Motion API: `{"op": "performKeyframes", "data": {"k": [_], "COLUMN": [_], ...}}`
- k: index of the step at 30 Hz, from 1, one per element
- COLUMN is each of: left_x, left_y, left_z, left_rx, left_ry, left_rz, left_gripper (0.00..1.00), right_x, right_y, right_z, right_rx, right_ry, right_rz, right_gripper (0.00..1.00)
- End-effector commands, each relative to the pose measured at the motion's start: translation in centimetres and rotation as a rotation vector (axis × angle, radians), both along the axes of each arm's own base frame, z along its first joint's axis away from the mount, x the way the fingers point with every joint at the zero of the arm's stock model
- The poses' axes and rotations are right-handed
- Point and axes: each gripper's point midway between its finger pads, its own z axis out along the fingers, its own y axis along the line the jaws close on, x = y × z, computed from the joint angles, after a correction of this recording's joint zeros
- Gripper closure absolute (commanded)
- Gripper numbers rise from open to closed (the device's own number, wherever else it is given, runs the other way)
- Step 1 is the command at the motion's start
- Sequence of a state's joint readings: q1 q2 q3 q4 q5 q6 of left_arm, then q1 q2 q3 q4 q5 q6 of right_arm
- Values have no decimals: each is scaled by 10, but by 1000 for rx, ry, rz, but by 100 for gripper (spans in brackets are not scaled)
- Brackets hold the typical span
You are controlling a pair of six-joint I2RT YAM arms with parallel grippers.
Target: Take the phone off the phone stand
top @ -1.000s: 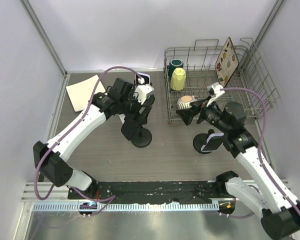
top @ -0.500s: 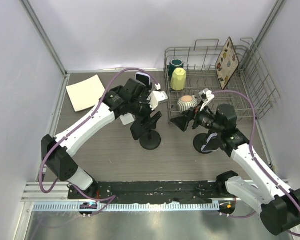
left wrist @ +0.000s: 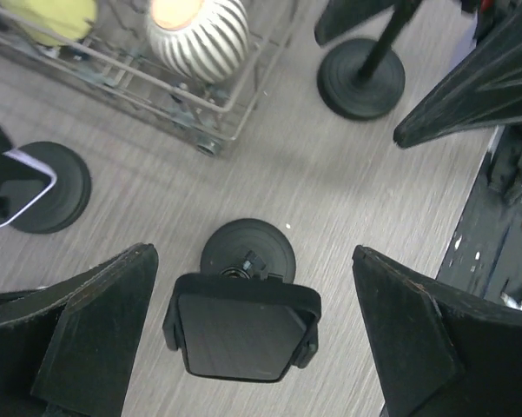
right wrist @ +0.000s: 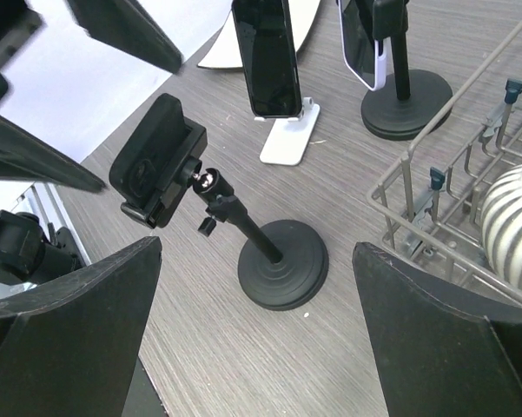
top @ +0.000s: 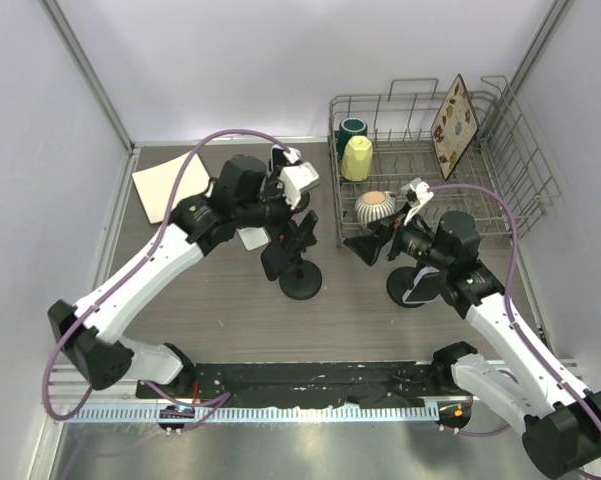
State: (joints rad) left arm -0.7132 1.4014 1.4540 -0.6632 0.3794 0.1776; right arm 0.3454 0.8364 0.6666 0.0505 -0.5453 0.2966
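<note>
Phone, dark, leans on a white stand; both grippers gape and grip nothing
A back phone in a pale case sits on the back stand near the white stand, and a right phone, also pale-cased, sits on the right stand by the right arm. The left gripper hovers over the middle stand, fingers spread to either side of its tilted clamp and apart from it; whether the clamp's dark face is a phone I cannot tell. The right gripper, spread as wide, faces that stand from beside the rack
</note>
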Motion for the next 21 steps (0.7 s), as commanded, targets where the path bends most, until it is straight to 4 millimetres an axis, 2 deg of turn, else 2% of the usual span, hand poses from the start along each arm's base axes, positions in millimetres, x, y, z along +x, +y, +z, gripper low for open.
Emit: {"op": "performKeyframes", "data": {"k": [1,2,3,4,5,6,7,8,9,10,11,14,18,21], "left_x": [15,13,10,10,13,6,4,3,-3,-5,-7,-14,-21,-25], "left_y": [19,25,36,43,55,62,66,71,75,78,80,85,90,88], "left_z": [61,60,72,75,65,73,61,60,62,53,50,40,30,23], "left_rx": [-206,-239,-281,-306,-299,-353,-343,-354,-377,-361,-359,-342,-314,-307], "left_ry": [-80,-39,-47,-44,-37,-14,7,16,31,52,62,93,121,148], "left_rz": [280,351,407,453,533,572,594,624,638,655,660,673,684,676], "left_gripper": [0,0,0,0,0,0,0,0,0,0,0,0,0,0], "right_x": [6,8,8,13,13,8,8,13,8,10,14,18,15,13], "right_y": [2,4,7,13,19,32,40,47,59,63,70,84,108,115], "right_z": [17,15,14,10,7,7,2,-12,-15,-18,-31,-37,-54,-63], "right_rx": [-25,-39,-50,-77,-93,-104,-125,-166,-179,-185,-200,-179,-159,-166], "right_ry": [-42,-45,-46,-51,-55,-63,-63,-56,-68,-74,-63,-105,-91,-109], "right_rz": [3,5,16,37,55,100,124,141,183,197,223,294,463,547], "right_gripper": [2,2,2,2,2,2,3,5,6,8,11,19,21,22]}}
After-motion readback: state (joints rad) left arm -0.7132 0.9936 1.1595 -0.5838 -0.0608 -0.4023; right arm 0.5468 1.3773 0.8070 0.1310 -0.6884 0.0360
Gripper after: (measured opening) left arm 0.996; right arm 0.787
